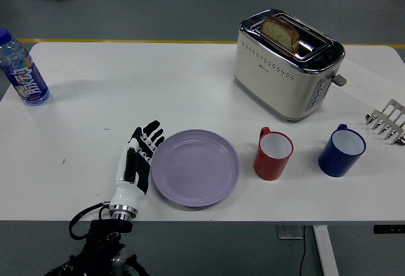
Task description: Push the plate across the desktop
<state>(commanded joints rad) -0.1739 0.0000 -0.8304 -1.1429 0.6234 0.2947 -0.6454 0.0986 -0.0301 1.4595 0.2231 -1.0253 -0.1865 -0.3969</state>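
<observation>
Plate: a lilac plate [195,168] lies flat near the table's near edge, a little left of centre, with nothing on it
Left hand: the left hand [138,157] lies just left of the plate, palm side turned toward the rim, its fingers [150,135] straight and relaxed, gripping nothing; they look to touch the plate's left rim, though a thin gap cannot be ruled out
Right hand: not in view
Step in hand: judged from the flat hand set against the rim, this is the push itself, driving the plate sideways to the right along the white table [158,86]
Progress: all but done; the plate sits close to the red mug [273,154], with only a narrow strip of bare table between them
Next move: the hand draws back to the left, leaving the plate where it is
Risk: if pushed further, the plate's right edge would soon meet the red mug and could shove it toward the blue mug [341,150]
Other things: a toaster [288,67] holding a slice of bread [281,33] stands far right, a water bottle [21,69] far left, and a metal rack [388,121] at the right edge
</observation>
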